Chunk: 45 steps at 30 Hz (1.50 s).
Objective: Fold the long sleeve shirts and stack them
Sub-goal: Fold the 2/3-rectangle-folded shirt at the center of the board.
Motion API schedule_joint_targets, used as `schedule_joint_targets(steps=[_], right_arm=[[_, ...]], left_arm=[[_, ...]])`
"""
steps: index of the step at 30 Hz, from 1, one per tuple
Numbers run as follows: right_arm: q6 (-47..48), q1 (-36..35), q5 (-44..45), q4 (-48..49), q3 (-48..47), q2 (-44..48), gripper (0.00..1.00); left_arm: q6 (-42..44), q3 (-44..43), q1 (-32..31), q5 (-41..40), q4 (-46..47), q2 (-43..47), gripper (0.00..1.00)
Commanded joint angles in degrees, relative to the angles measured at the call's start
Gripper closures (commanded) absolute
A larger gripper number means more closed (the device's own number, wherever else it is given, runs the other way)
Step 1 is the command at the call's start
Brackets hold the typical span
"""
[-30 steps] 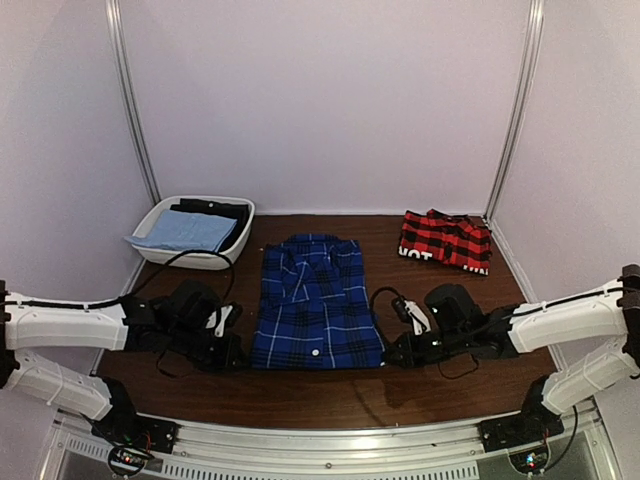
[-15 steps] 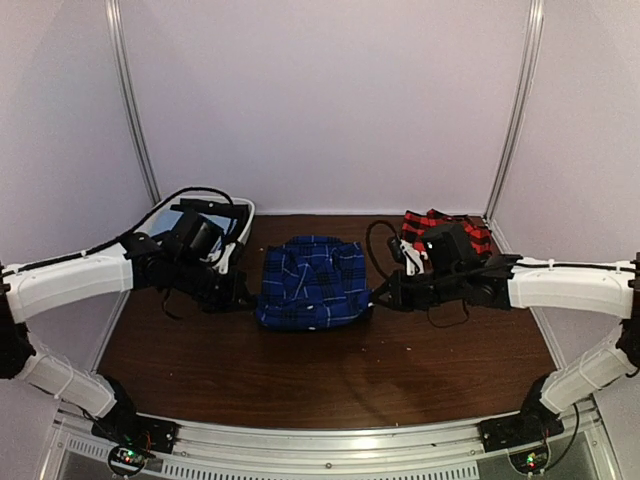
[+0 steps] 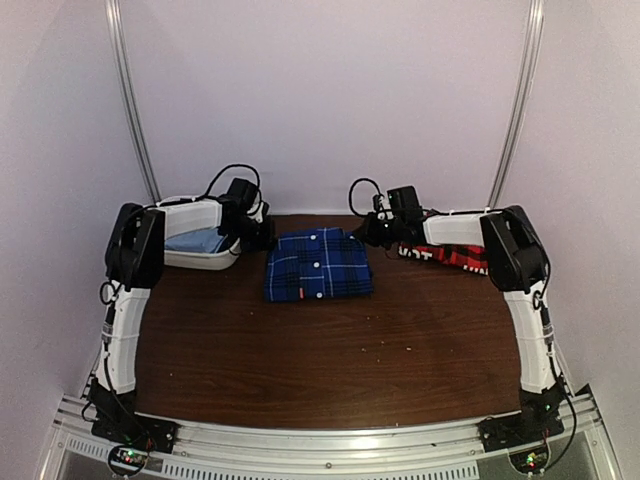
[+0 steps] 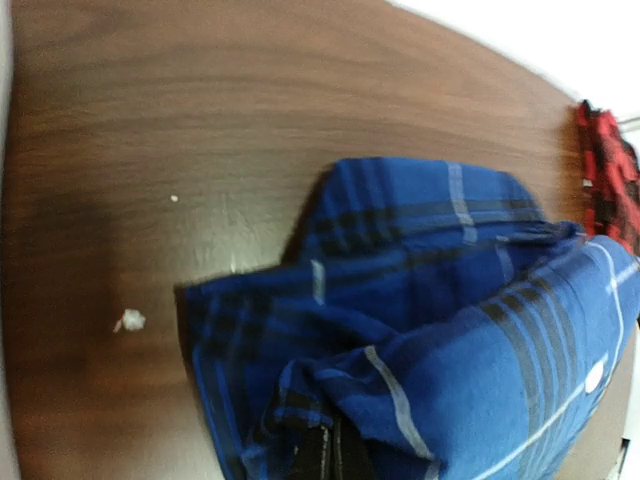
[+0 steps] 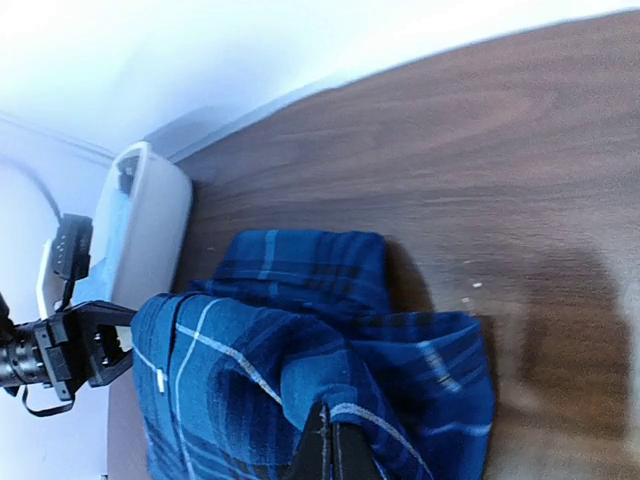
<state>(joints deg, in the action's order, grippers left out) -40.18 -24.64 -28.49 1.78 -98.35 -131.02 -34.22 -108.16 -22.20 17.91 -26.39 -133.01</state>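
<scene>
Our left jaws are clenched on a bunched edge of the blue shirt at the bottom of the left wrist view. Our right jaws pinch its other side, bottom centre of the right wrist view. From above, the shirt lies as a soft plaid rectangle at mid-frame. The red shirt is crumpled at right and the white bin sits at left, on a dark wood-grain worktop with pale walls behind.
</scene>
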Motion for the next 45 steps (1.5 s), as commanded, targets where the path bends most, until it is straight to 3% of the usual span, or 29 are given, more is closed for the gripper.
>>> schedule_joint_targets(steps=[1, 4, 8, 16, 21, 28, 35, 36, 38, 41, 42, 45], right_arm=[[-0.9, 0.7, -1.8, -1.3, -7.9, -9.0, 1.00], [-0.2, 0.5, -2.0, -2.5, -6.7, -9.9, 1.00], [1.3, -0.1, -0.7, -1.9, 2.8, -4.6, 1.00], [0.6, -0.6, 1.1, 8.1, 37.7, 18.3, 1.00], [-1.2, -0.9, 3.2, 11.0, 49.5, 30.2, 1.00], [-0.3, -0.4, 5.0, 10.0, 50.0, 33.7, 1.00], [-0.3, 2.4, 4.6, 9.7, 46.3, 29.3, 1.00], [-0.2, 2.5, 4.7, 9.2, 45.6, 28.9, 0.95], [0.5, 2.5, 5.4, 7.7, 44.2, 29.1, 0.77], [2.6, 2.1, 8.0, 4.4, 41.9, 30.9, 0.58], [3.7, 1.7, 9.4, 2.6, 41.2, 31.6, 0.55], [6.4, -0.5, 13.0, -0.9, 39.5, 33.9, 0.52]], left_arm=[[-0.4, -7.6, -1.1, 0.0, 1.2, -6.5, 1.00], [-0.9, -5.1, -1.8, 0.1, 2.7, -7.3, 1.00], [-1.7, 5.9, -3.7, -0.8, 7.1, -1.8, 1.00], [-5.7, 32.9, -8.6, -3.0, 16.0, 19.2, 1.00], [-7.4, 43.2, -9.4, -4.6, 18.1, 28.7, 1.00], [-6.7, 43.0, -8.7, -7.5, 17.7, 30.1, 1.00], [-3.1, 35.5, -7.4, -5.1, 17.7, 22.4, 1.00], [-2.7, 33.5, -7.4, -5.1, 17.3, 21.4, 1.00], [-1.6, 30.3, -7.3, -5.5, 15.4, 19.8, 0.86], [-1.0, 27.7, -7.2, -6.8, 13.5, 19.6, 0.51], [-0.9, 27.5, -7.2, -7.1, 13.3, 20.2, 0.44], [-0.8, 27.7, -7.3, -8.5, 12.4, 22.4, 0.41]])
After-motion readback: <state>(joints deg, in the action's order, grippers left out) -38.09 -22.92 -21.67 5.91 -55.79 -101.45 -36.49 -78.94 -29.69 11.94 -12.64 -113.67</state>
